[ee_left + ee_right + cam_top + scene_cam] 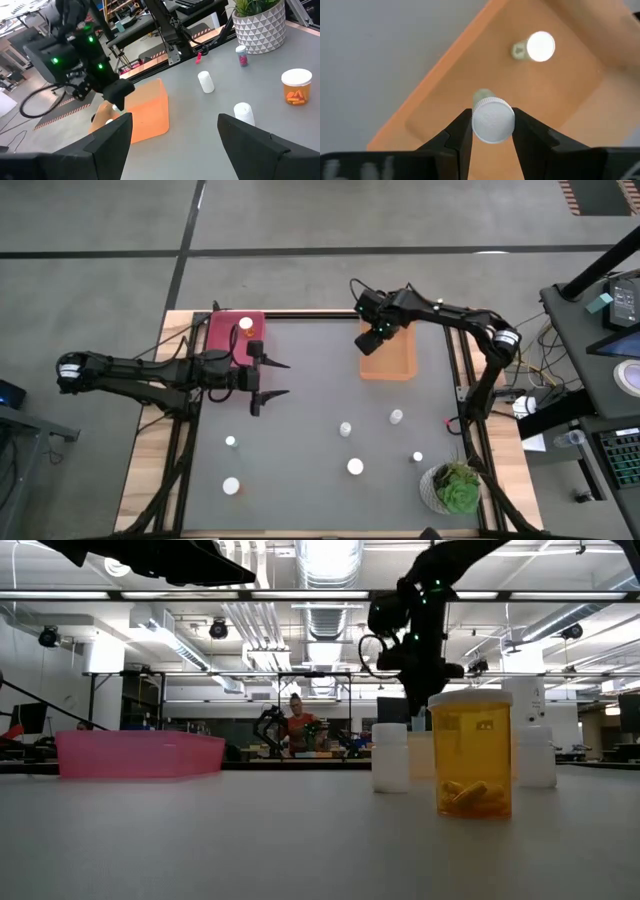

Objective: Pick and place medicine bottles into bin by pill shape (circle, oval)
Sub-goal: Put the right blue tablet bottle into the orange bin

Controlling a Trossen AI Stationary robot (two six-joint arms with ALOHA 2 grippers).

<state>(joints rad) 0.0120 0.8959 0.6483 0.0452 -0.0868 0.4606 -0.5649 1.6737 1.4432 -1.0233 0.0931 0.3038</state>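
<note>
My right gripper (492,131) is above the orange tray (388,358) at the table's far right, shut on a small white-capped medicine bottle (491,119). Another bottle (534,47) stands upright in that tray. My left gripper (272,378) is open and empty, level, just right of the pink tray (232,340), which holds one bottle (246,327). Several more bottles stand on the table's near half, among them one (345,428), another (397,417) and an amber one (472,758). My right gripper pinches the bottle's round white cap (492,122) by its sides between its two fingers. The fingers come from above and point down at the tray. The bottle's body (482,95) points away below the cap, lifted clear of the orange tray's floor.
A green plant in a white patterned pot (455,488) stands at the near right corner. Open grey tabletop lies between the two trays and the loose bottles. A person (297,725) shows far off in the room behind.
</note>
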